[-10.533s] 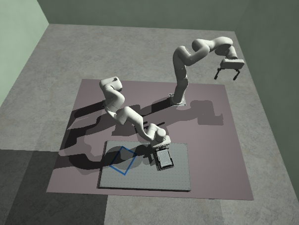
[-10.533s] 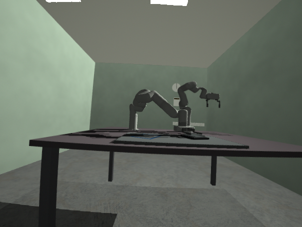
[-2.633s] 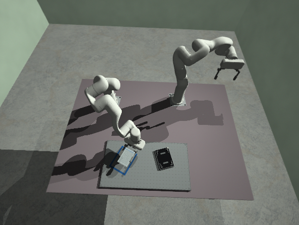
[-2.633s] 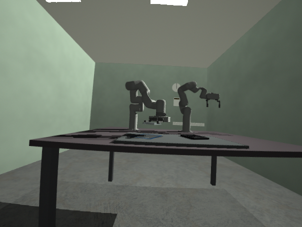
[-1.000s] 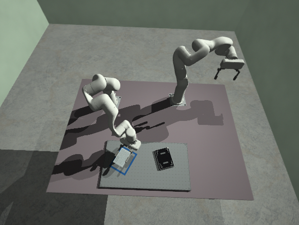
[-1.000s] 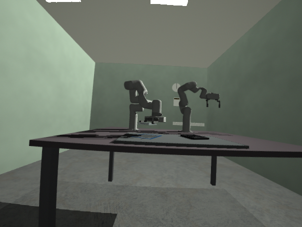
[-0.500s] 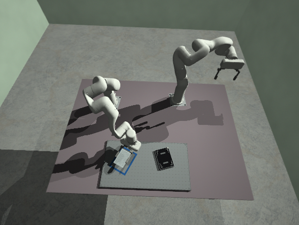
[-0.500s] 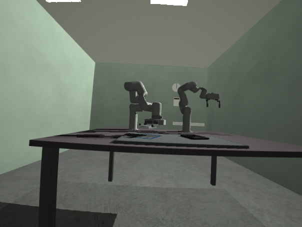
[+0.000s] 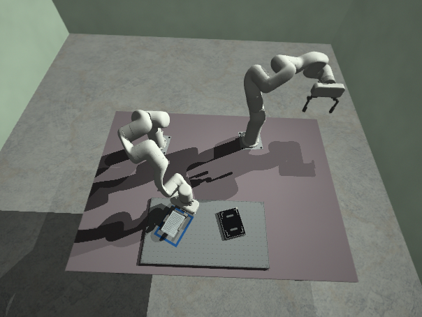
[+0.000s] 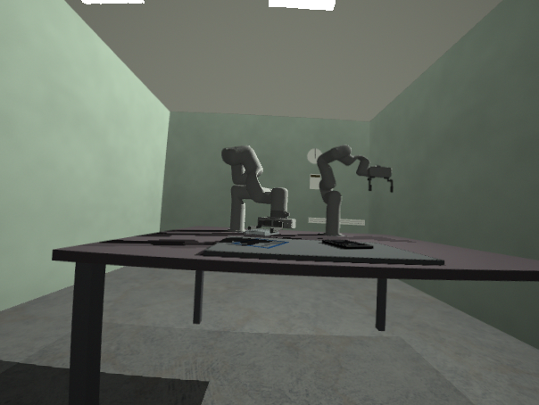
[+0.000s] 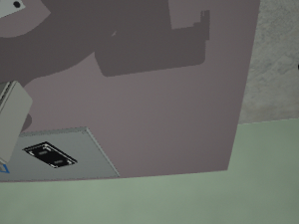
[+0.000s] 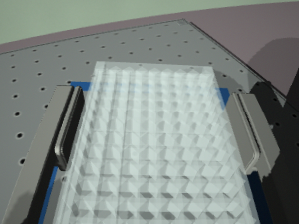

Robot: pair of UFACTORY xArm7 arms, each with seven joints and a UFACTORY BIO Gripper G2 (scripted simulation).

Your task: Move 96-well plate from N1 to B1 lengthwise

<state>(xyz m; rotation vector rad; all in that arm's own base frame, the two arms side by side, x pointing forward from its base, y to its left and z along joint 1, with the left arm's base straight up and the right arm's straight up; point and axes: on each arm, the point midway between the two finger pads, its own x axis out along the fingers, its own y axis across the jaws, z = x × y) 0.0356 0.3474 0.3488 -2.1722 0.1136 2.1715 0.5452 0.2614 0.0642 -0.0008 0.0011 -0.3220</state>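
Plate (image 9: 173, 223) (image 10: 260, 233) (image 12: 154, 143) count one, gripped by right claw (image 9: 174, 223) (image 10: 261, 230) (image 12: 157, 130); left claw (image 9: 317, 111) (image 10: 380, 189) empty, fully open.

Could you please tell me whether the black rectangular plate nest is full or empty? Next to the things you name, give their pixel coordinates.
Empty: the black nest (image 9: 231, 223) (image 10: 348, 244) (image 11: 50, 154) shows its bare base, and the pale 96-well plate (image 9: 173, 223) (image 10: 260, 232) (image 12: 149, 138) is elsewhere.
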